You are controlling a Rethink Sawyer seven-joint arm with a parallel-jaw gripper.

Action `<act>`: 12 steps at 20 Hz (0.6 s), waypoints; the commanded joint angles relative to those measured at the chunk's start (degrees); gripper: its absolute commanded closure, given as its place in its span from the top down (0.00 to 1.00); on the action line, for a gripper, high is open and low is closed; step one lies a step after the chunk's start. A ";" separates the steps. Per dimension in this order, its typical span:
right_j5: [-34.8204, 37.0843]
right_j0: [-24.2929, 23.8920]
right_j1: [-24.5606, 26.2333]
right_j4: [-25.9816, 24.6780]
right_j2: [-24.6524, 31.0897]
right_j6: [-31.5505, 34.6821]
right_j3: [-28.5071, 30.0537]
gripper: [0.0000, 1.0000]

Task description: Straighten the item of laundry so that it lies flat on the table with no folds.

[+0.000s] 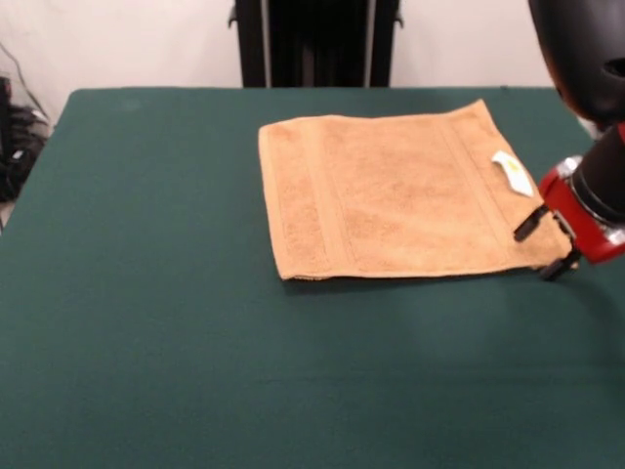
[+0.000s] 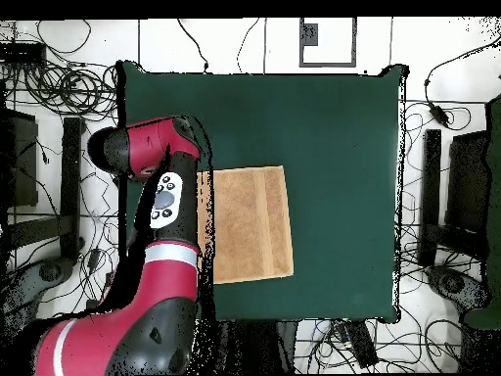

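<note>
The tan-orange towel [image 1: 391, 195] lies spread flat on the green table [image 1: 146, 322], right of centre toward the far side. Band stripes run near its left and right ends, and a small white tag [image 1: 513, 173] sits at its right edge. My gripper [image 1: 545, 244] comes in from the right at the towel's near right corner. Its two black fingers [image 1: 530, 224] stand apart, low over that corner. In the overhead view the towel [image 2: 250, 223] lies near the table's [image 2: 333, 127] left edge, and the red arm [image 2: 166, 206] covers its left margin and hides the gripper.
The robot's black pedestal [image 1: 312, 44] stands behind the table's far edge. Cables [image 2: 59, 88] and dark stands [image 2: 460, 196] ring the table on the floor. Green cloth stretches wide to the towel's left and front in the front view.
</note>
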 commanded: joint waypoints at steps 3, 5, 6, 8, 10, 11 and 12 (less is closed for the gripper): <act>-9.79 0.36 2.71 3.57 0.45 18.79 -1.14 1.00; -10.11 0.53 2.79 3.88 0.07 18.63 -1.10 1.00; -10.36 0.72 2.92 3.80 -0.18 18.56 -1.16 1.00; -9.83 1.20 3.32 3.78 -1.18 19.76 -1.69 1.00; -9.52 2.17 3.68 3.16 -2.91 21.30 -2.06 1.00; -10.94 2.31 3.22 3.08 -2.87 20.96 -0.87 1.00; -11.61 2.42 2.29 2.96 -2.75 19.76 0.61 1.00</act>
